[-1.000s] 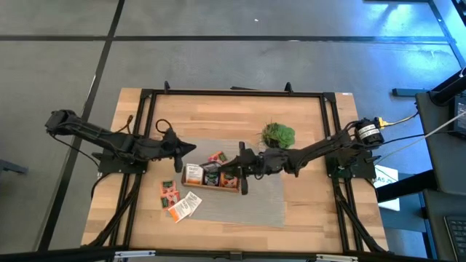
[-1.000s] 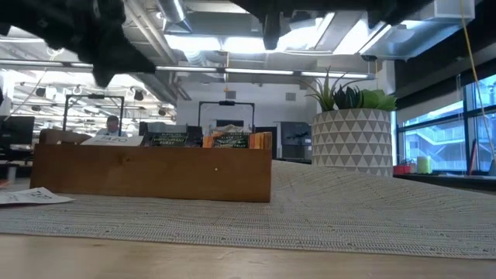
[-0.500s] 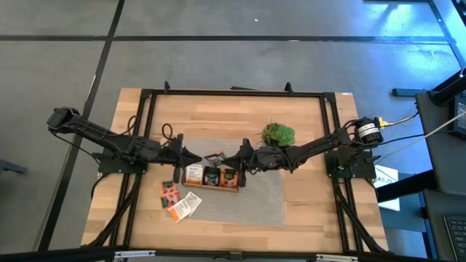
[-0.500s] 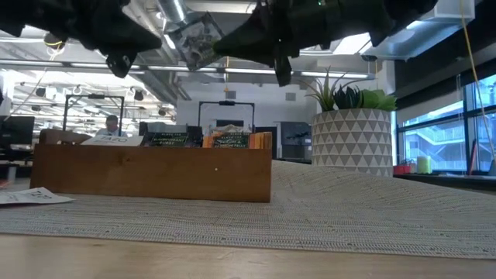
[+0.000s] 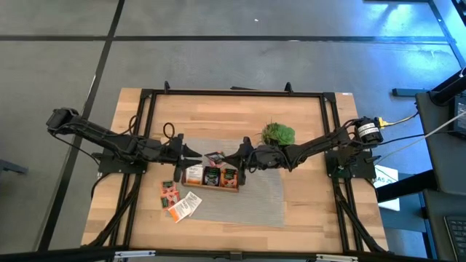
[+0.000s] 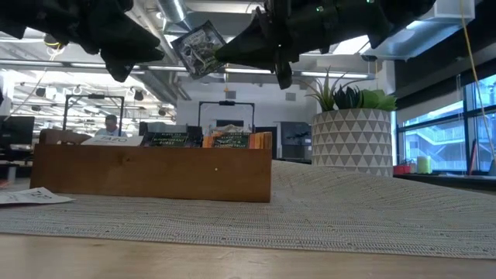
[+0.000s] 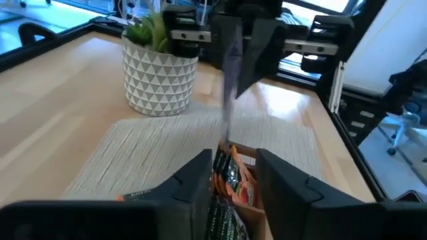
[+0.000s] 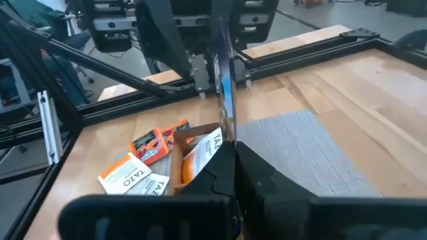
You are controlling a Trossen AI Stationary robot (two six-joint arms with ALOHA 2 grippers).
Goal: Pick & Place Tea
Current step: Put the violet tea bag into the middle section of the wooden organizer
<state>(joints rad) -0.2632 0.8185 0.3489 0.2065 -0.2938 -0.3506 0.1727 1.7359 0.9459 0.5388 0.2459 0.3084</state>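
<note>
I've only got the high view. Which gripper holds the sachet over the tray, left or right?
Observer: The right gripper; its wrist view shows it shut on the sachet, seen edge-on.
Operator: Is the left gripper open?
Observer: Yes. Its wrist view shows the left gripper with fingers apart, the sachet beyond them.
Operator: How high is the sachet?
Observer: In the low view it hangs tilted, clearly above the tray.

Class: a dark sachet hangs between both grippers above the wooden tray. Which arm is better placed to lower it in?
Right. The right gripper is shut on the dark sachet; the left gripper is open, apart from it, above the wooden tray.
</note>
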